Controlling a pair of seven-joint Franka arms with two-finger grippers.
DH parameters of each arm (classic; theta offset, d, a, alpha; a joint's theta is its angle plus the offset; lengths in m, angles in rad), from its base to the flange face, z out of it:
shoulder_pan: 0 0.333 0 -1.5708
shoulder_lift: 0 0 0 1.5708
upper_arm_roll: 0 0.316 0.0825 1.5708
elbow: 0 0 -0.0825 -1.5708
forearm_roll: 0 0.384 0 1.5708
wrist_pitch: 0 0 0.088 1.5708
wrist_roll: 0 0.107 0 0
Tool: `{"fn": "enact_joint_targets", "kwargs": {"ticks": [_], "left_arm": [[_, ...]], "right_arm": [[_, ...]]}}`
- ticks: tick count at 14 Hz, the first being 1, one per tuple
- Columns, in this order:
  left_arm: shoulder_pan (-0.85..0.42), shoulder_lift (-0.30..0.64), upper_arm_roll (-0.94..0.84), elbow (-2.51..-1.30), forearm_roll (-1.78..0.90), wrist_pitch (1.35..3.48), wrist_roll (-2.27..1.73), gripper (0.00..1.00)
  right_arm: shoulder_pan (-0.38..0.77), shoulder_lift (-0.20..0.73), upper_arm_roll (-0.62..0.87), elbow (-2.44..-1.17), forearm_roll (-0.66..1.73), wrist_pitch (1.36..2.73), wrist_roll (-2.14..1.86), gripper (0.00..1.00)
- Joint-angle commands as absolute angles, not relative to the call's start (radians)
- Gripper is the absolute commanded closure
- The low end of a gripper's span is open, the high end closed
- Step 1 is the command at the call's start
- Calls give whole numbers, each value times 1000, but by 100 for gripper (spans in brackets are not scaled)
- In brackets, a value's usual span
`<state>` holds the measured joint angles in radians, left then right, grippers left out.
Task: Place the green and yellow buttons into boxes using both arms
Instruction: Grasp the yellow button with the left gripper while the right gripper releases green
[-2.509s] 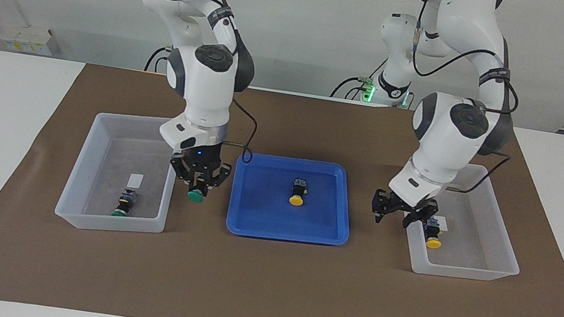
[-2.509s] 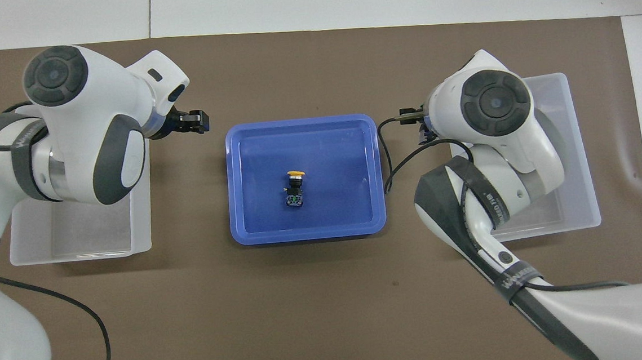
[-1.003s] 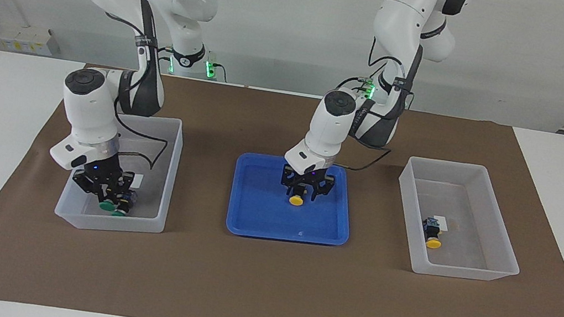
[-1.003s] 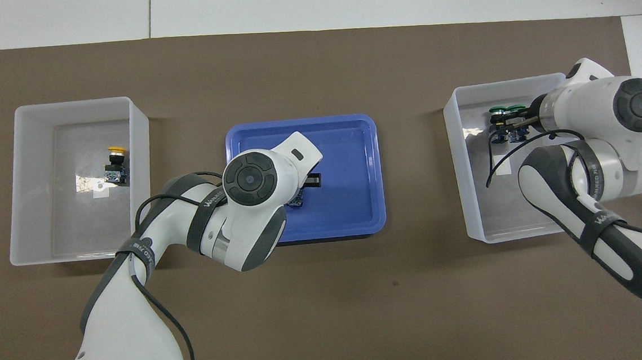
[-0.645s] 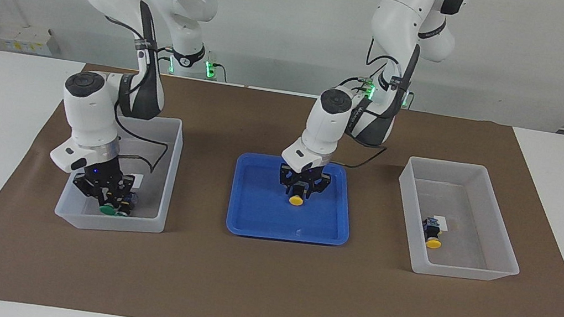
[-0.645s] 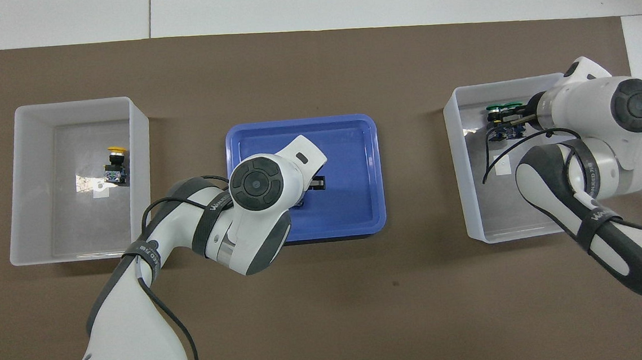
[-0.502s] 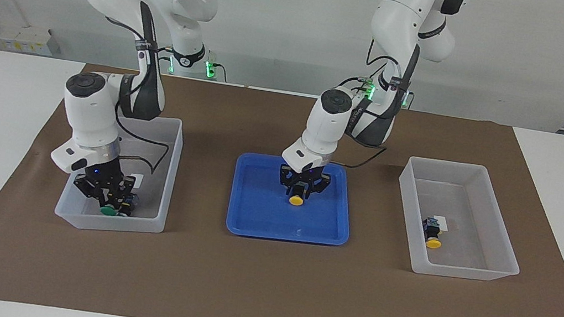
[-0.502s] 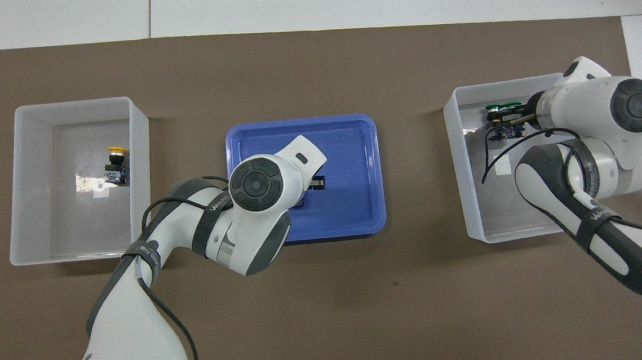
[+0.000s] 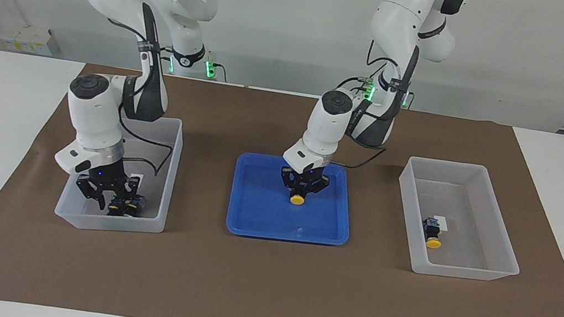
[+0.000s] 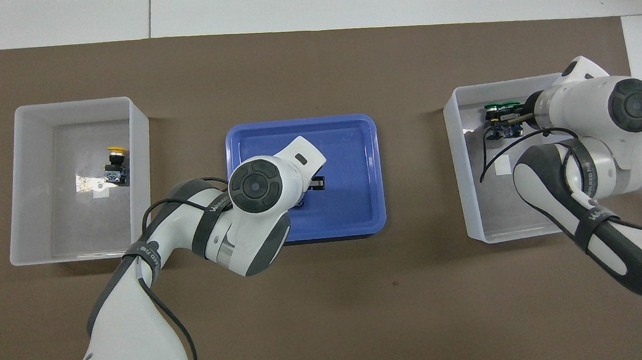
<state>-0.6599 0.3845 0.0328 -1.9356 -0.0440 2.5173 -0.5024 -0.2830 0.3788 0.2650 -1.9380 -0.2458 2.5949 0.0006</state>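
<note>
While the left gripper's [image 9: 302, 190] jaws clamp the yellow button [image 9: 298, 199], the right gripper's [image 9: 108, 198] jaws are opening.

The left gripper [image 9: 303, 188] is down in the blue tray [image 9: 256, 216], closed on the dark body of a yellow button [image 9: 298, 198]. The right gripper [image 9: 107, 198] hangs inside the box [image 9: 82, 220] at the right arm's end of the worktop [image 9: 240, 286], just over the buttons lying there. The second box [image 9: 471, 273] holds another yellow button [image 9: 433, 234].
</note>
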Motion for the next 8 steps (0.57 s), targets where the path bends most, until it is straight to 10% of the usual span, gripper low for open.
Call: {"fn": "enact_joint_targets", "kwargs": {"ticks": [1,8], "left_arm": [[-667,376,51,-1945,-60,2525,-508,99],[-598,356,57,-1795,-60,2341,-500,100]], "right_arm": [[-284,391,275,-1913,-225,2599,11,0],[-279,301,316,-1766,-224,2268,17,0]]}}
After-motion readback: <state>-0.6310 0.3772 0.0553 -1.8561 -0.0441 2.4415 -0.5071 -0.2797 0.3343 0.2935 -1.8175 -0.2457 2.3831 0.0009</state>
